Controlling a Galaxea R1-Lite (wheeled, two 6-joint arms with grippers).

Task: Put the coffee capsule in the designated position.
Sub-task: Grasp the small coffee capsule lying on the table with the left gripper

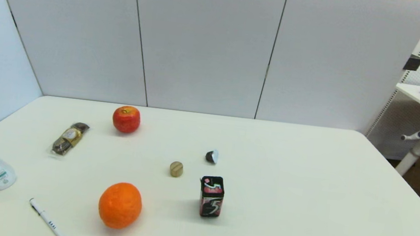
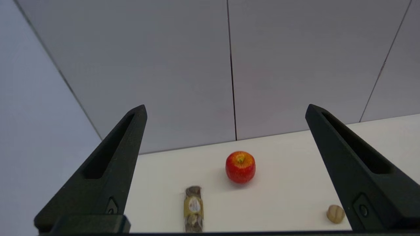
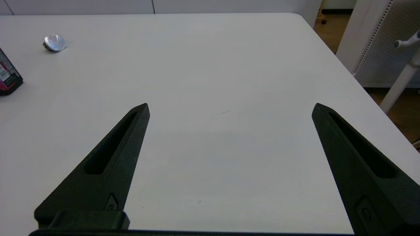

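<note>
Pen (image 1: 49, 221) lies nearest, beside orange (image 1: 120, 205). Both arms outside head view; left gripper (image 2: 225, 109) and right gripper (image 3: 230, 108) spread wide, empty. Capsule (image 1: 212, 156) on its side, mid-table, just behind gum box (image 1: 211, 196). Suggest right arm: approach from above, pinch across cone, avoid box.

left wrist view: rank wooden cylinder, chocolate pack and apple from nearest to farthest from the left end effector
Order from the open left end effector, nearest first:
1. Wooden cylinder, low beside one finger; too close to call against the next.
2. Chocolate pack, between the fingers, at about the same depth as the cylinder.
3. Apple, clearly farthest, toward the back wall.
</note>
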